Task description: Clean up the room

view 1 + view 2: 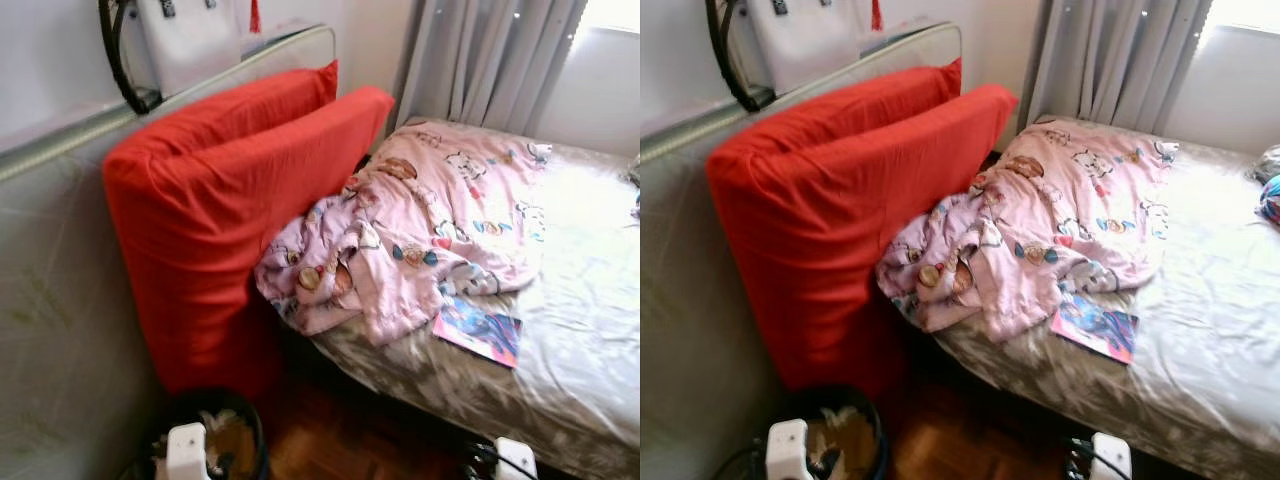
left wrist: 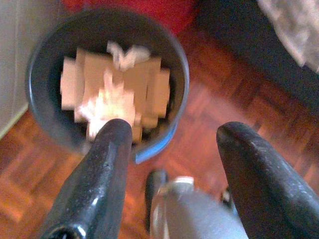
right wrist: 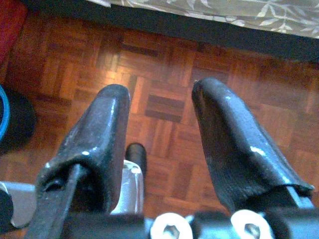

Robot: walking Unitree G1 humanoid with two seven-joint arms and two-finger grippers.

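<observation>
Left wrist view: left claw [image 2: 172, 164] spread, empty, above the bin [image 2: 37, 99] holding cardboard scraps. Right claw [image 3: 162, 149] spread over parquet. Beside the bin, bed [image 1: 590, 330] remains untidy: crumpled pink blanket [image 1: 430, 225], magazine [image 1: 480, 330]. Cleanup looks early.

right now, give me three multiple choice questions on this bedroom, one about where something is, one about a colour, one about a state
1. Where does the magazine lie?
A. on the bed, beside the pink blanket
B. in the bin
C. on the wood floor

2. What colour is the big cushion leaning by the bed?
A. blue
B. red
C. green

3. How is the left gripper?
A. shut on a paper
B. shut on the blanket
C. open, holding nothing

Answers:
1. A: the magazine rests on the bed at the edge of the pink blanket.
2. B: the cushion is red all over.
3. C: the left gripper has its fingers spread above the bin.
</observation>
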